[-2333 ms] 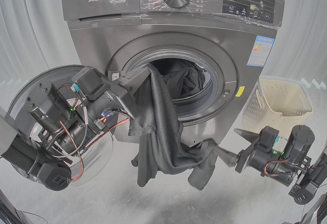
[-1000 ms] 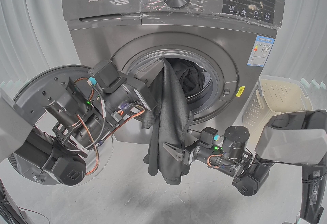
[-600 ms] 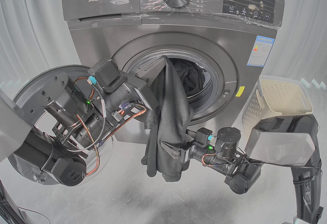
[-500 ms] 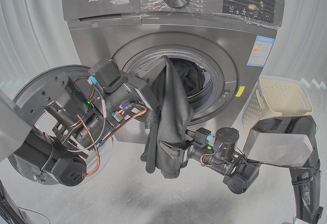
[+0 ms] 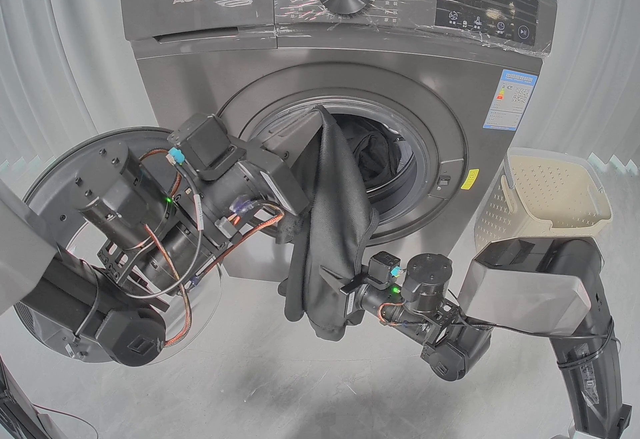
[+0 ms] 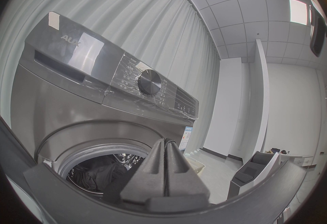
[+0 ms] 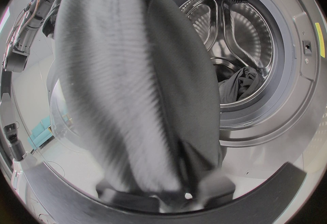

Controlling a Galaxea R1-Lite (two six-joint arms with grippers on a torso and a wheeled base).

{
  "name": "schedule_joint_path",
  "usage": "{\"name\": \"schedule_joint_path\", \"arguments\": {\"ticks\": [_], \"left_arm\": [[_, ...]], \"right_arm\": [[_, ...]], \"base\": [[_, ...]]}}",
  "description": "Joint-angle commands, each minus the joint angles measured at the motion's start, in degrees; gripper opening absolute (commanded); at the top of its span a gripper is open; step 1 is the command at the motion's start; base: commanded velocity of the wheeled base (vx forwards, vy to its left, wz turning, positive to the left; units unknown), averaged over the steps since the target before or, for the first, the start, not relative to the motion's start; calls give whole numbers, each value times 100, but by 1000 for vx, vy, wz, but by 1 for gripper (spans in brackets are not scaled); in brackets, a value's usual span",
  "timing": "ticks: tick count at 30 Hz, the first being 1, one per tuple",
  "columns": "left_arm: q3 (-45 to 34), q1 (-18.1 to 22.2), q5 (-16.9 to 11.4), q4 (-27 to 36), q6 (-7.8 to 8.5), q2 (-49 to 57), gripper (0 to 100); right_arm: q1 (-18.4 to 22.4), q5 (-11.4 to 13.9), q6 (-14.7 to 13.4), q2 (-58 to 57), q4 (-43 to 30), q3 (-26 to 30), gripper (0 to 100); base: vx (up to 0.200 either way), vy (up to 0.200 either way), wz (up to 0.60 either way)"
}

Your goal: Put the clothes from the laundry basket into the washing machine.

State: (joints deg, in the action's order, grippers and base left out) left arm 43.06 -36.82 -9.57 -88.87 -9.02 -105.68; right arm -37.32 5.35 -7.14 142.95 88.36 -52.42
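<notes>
A long black garment [image 5: 330,207] hangs in front of the washing machine [image 5: 200,80], just before the open drum. My left gripper [image 5: 312,119] is shut on its top edge at the rim of the opening; its fingers [image 6: 165,143] are pressed together. Lower down, my right gripper [image 5: 341,302] is pushed into the hanging cloth, open, with the black garment [image 7: 136,81] draped between its spread fingers [image 7: 114,191]. Other dark clothes [image 5: 377,157] lie inside the drum [image 7: 238,41]. The cream laundry basket [image 5: 553,194] stands to the right of the machine.
The round machine door [image 5: 47,187] is swung open at the left, behind my left arm. The bare grey floor [image 5: 267,387] stretches in front of the machine. Pale curtains [image 5: 53,27] hang behind it.
The right gripper swung left and pushed into the hanging cloth. The left gripper rose a little toward the drum rim with the garment's top.
</notes>
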Motion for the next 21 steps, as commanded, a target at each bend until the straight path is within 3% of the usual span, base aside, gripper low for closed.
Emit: {"name": "schedule_joint_path", "arguments": {"ticks": [1, 15, 21], "left_arm": [[-43, 8, 17, 1, -3, 48, 0], [-1555, 377, 8, 1, 6, -5, 0], [-1959, 570, -27, 1, 155, -225, 0]], "right_arm": [[5, -8, -24, -30, 6, -23, 0], [409, -52, -41, -1261, 6, 267, 0], [365, -131, -33, -1542, -3, 355, 0]], "base": [[0, 0, 0], [0, 0, 0], [0, 0, 0]]}}
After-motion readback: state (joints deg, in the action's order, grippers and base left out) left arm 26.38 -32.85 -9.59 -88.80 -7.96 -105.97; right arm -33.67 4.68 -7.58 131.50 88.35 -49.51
